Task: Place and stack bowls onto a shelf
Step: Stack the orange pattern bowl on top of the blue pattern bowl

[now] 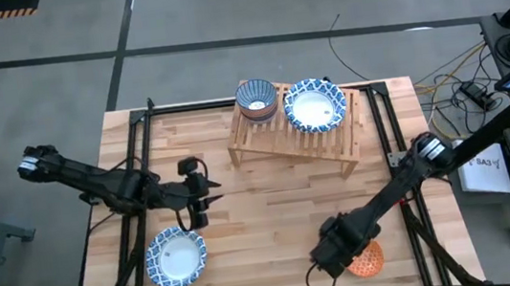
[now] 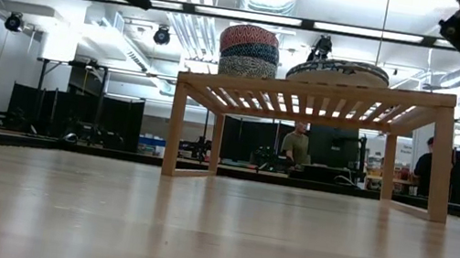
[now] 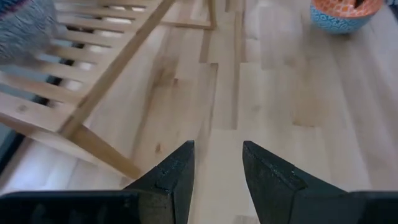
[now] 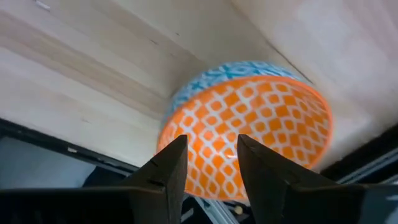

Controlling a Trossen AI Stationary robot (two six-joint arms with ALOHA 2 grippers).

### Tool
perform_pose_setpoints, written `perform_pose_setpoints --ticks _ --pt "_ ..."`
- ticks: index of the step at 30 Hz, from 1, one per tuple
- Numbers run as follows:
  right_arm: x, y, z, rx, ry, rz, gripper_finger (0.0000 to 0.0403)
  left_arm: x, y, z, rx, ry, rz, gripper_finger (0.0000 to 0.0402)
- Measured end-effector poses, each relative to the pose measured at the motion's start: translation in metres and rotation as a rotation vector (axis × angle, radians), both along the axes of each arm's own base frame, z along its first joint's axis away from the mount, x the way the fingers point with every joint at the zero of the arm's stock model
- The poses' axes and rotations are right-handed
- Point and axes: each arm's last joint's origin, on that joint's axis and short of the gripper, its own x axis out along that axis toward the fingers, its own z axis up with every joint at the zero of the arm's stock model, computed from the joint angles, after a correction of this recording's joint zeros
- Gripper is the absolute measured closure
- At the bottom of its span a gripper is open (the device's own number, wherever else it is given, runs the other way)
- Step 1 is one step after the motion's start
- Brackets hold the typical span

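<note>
High: right gripper [image 1: 336, 249] just beside orange bowl [image 1: 366, 259] at near-right table edge; left gripper [image 1: 196, 200] farther off, over bare table.
Right wrist: fingers [image 4: 168, 171] slightly apart, empty, bowl rim dead ahead.
Left wrist: jaws parted, empty.

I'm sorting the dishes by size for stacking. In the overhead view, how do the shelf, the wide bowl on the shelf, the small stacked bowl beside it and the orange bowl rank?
1. shelf
2. wide blue-and-white bowl
3. small blue-patterned bowl

The orange bowl is half hidden under the right gripper, so it cannot be ranked against the small bowl.
</note>
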Motion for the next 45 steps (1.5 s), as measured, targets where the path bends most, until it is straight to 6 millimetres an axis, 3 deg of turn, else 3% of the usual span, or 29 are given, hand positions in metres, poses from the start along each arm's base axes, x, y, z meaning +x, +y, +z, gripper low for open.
perform_pose_setpoints --ticks 10,18,24,30,35,40,45 --pt "0.005 0.002 -0.003 -0.017 -0.071 -0.005 0.0209 0.0 0.002 0.002 0.047 -0.012 0.038 0.0283" --pt "0.013 0.01 -0.025 -0.031 -0.099 -0.002 0.0214 0.0 0.002 0.001 0.048 -0.009 0.037 0.0283" --pt "0.017 0.013 -0.042 -0.02 -0.064 0.032 0.0259 0.001 0.001 0.0 0.049 -0.004 0.038 0.0283" --pt "0.016 0.014 -0.039 0.019 -0.066 0.081 0.0363 0.003 0.001 -0.002 0.054 0.006 0.037 0.0283" --pt "0.027 0.02 -0.012 0.1 -0.217 0.256 0.0387 0.003 0.002 -0.001 0.102 0.002 0.05 0.0283" --pt "0.047 0.022 0.032 0.114 -0.47 0.546 0.0388 0.003 0.007 0.017 0.263 -0.061 0.181 0.0283" --pt "0.065 -0.006 0.087 -0.123 -0.629 0.842 0.0389 0.002 0.01 0.026 0.383 -0.079 0.273 0.0283"
